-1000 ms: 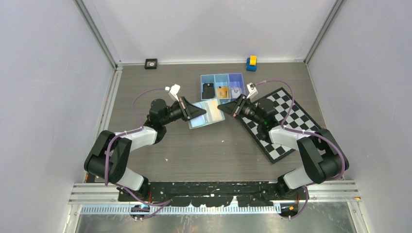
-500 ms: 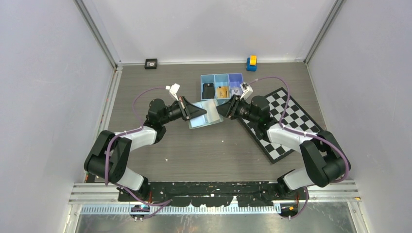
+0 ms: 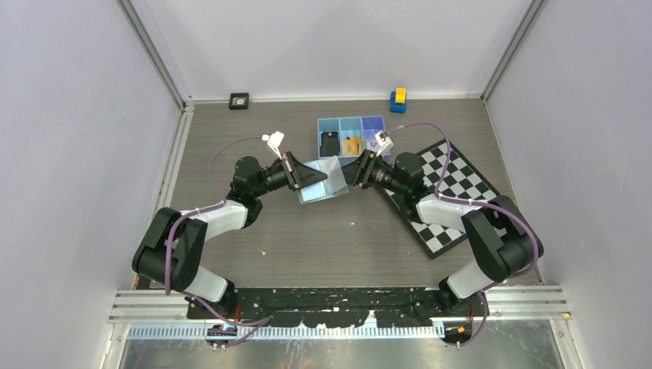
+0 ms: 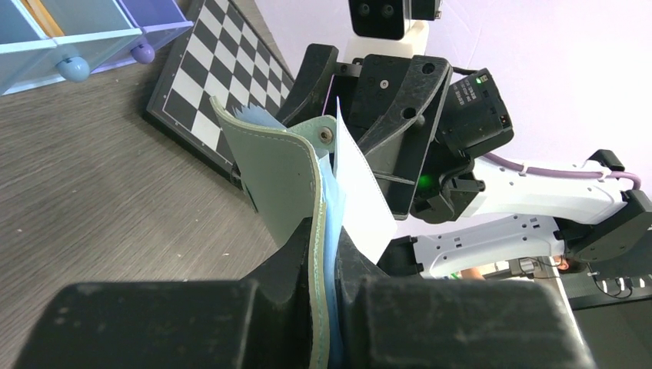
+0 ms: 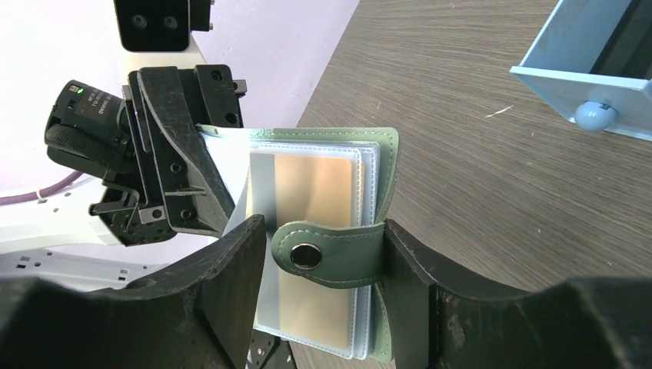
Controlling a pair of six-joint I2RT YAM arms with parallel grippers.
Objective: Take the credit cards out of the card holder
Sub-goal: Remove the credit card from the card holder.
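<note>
My left gripper (image 3: 326, 180) is shut on the sage-green card holder (image 3: 317, 192) and holds it up off the table. In the left wrist view its green cover (image 4: 277, 177) and blue inner leaves are pinched between the jaws (image 4: 323, 250), and a pale white card (image 4: 357, 192) sticks out. My right gripper (image 5: 327, 240) is open, its fingers on either side of the holder's snap tab (image 5: 338, 257). A gold-orange card (image 5: 307, 188) shows in a clear sleeve. A black card (image 3: 330, 143) and a gold-orange card (image 3: 352, 144) lie in the blue tray (image 3: 338, 119).
A chessboard (image 3: 454, 200) lies under the right arm. A blue and yellow block (image 3: 397, 100) and a small black square object (image 3: 239, 101) sit by the back wall. The tray is close behind the right gripper.
My right gripper has moved left up to the card holder and opened around its tab. The left gripper has kept its grip, with the holder tilted up a little more.
</note>
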